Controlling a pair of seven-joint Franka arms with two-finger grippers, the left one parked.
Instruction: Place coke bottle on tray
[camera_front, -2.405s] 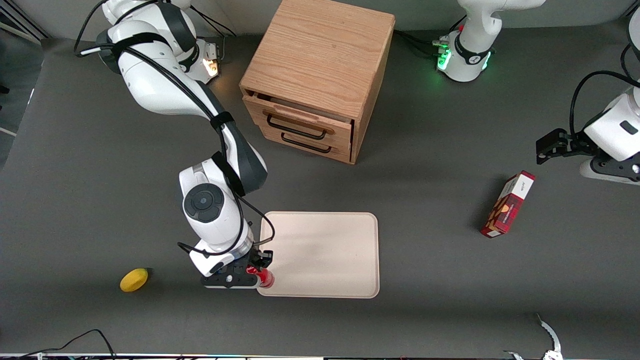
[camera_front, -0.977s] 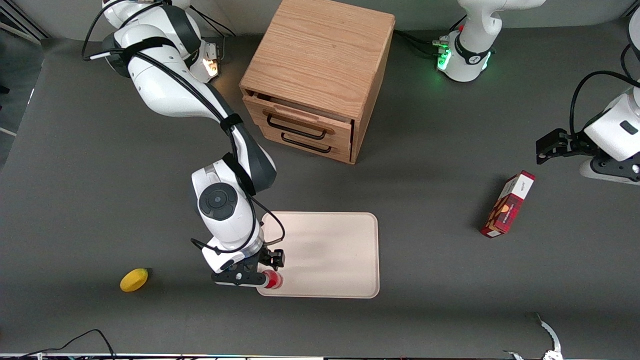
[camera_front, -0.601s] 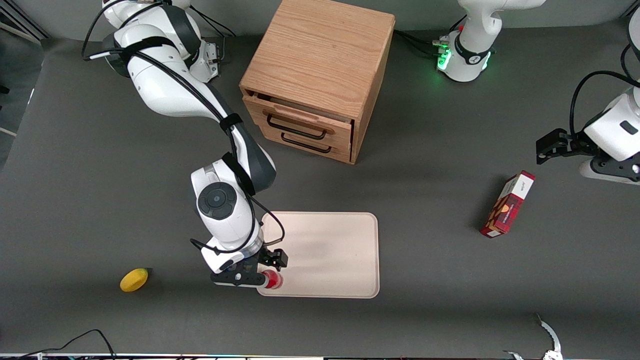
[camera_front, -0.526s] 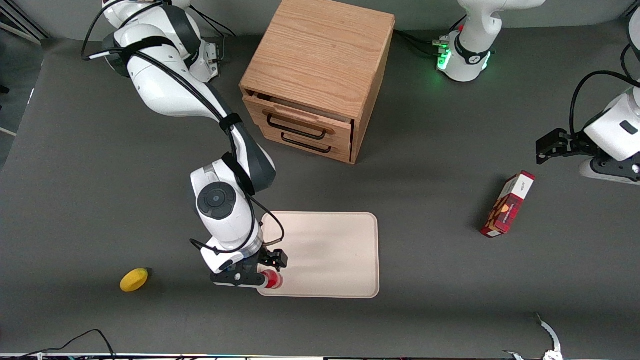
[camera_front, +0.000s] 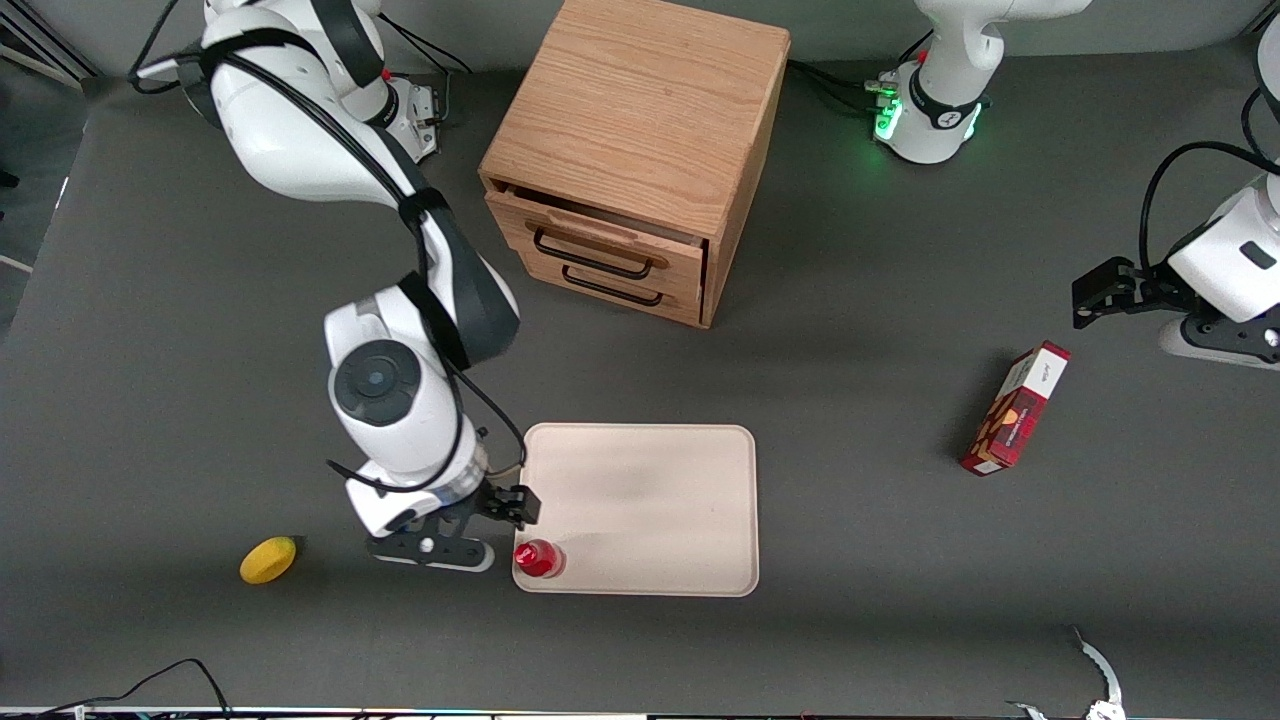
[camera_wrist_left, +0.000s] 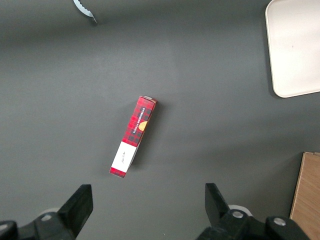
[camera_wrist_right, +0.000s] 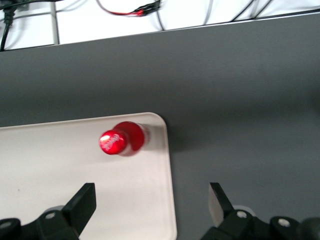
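The bottle (camera_front: 538, 559) stands upright in the tray's (camera_front: 660, 500) corner, clear of the gripper (camera_front: 470, 535), whose 2 jaws are spread, holding nothing, just beside the tray.

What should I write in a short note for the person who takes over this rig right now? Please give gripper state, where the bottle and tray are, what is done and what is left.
Gripper: open, empty, raised beside the tray's corner nearest the front camera, toward the working arm's end.
Coke bottle: standing upright on the tray, in that same corner, close to the rim; nothing touches it.
Done: the bottle is placed and released.
Left: only to move the arm clear; mind the bottle, since it stands near the rim.
Also on the table, not part of the job: lemon, red carton, wooden drawer cabinet.
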